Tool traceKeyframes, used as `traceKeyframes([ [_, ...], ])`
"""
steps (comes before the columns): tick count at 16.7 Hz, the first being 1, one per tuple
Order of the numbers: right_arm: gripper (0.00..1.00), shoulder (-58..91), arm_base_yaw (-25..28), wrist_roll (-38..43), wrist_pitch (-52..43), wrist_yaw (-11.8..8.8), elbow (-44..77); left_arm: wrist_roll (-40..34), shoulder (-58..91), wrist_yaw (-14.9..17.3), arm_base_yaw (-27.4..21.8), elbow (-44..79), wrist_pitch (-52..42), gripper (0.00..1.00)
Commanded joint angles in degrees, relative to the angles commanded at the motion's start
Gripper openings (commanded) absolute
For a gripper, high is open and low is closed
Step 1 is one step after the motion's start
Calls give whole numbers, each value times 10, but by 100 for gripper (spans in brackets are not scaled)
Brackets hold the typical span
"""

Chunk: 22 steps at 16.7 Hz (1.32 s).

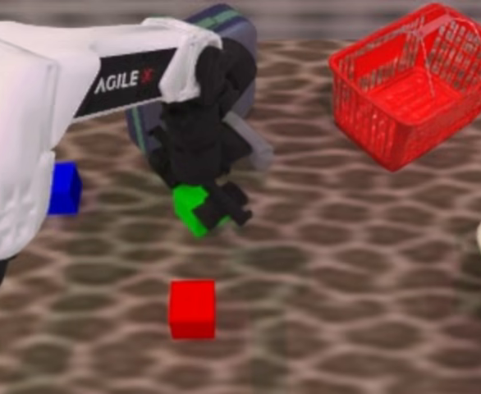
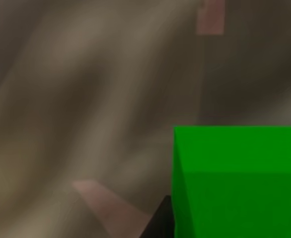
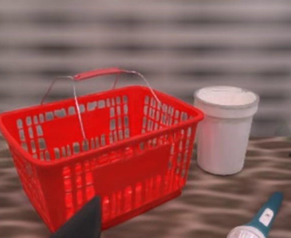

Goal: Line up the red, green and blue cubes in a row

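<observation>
Top view: left gripper (image 1: 210, 209) around green cube (image 1: 190, 205)

blue cube (image 1: 65, 188): partly hidden behind left arm | green cube (image 1: 188, 204): partly covered by left tool (image 1: 210, 207)

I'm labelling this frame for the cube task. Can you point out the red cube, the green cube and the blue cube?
red cube (image 1: 192, 307), top view, middle of its top face.
green cube (image 1: 189, 203), top view, visible top face beside the left gripper's fingers.
blue cube (image 1: 65, 187), top view, visible face beside the left arm.
</observation>
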Motion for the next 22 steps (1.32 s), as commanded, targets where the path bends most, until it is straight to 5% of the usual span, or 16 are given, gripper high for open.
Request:
traceKeyframes([
  [5,100,0,0,0,0,0,0,-1,-30,0,8,56,-87,0],
  [11,100,0,0,0,0,0,0,9,-37,-1,-4,50,-88,0],
  [19,100,0,0,0,0,0,0,168,-148,1,-159,-87,-64,0],
  [22,100,0,0,0,0,0,0,189,-165,1,-181,-108,-60,0],
])
